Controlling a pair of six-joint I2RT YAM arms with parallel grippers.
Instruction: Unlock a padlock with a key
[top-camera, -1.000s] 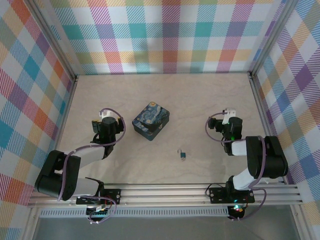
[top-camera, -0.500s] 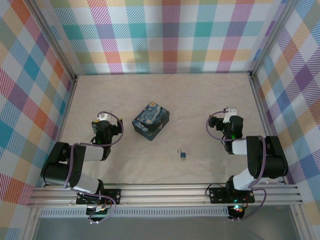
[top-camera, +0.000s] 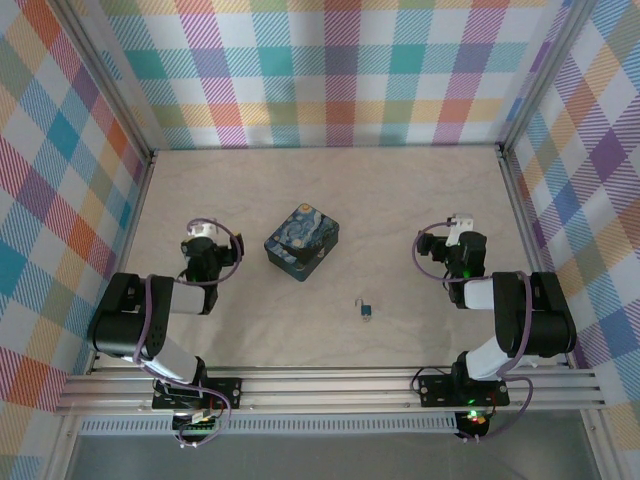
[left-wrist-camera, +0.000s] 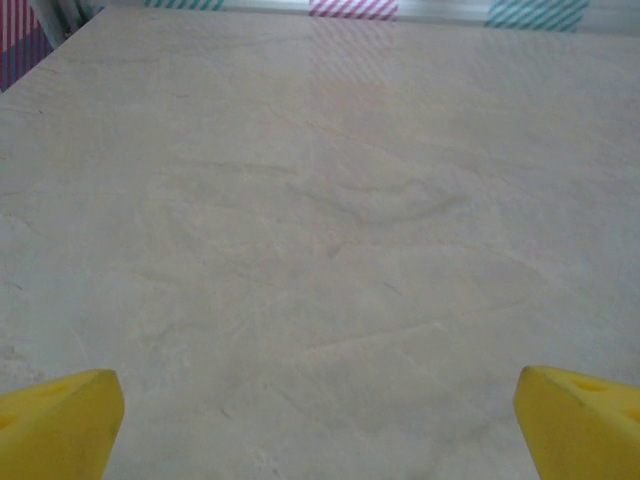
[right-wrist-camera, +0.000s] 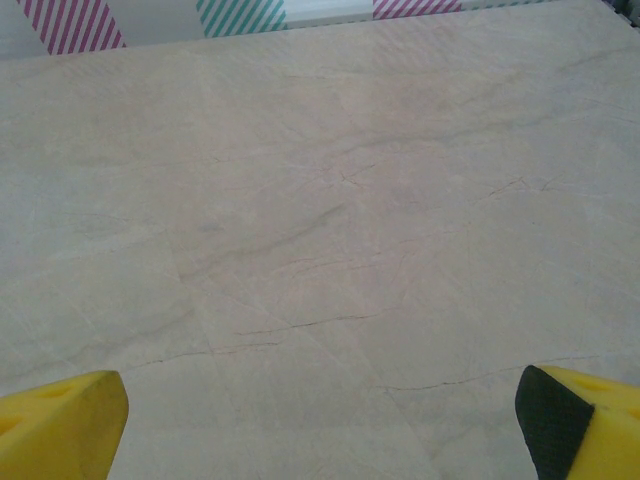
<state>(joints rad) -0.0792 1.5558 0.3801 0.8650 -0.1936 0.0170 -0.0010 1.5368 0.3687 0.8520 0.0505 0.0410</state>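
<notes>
Blue-grey padlock lying untouched, left gripper wide apart, right gripper wide apart

Plaid walls, swirly blue box, blue-grey padlock

1. The box sat on the table.
2. The padlock lay on the table in front of the box and to its right, apart from it.
3. The left gripper stood near the box's left.
4. The right gripper stood well to the box's right.

Tiny blue-grey padlock on table, centre-right
</notes>
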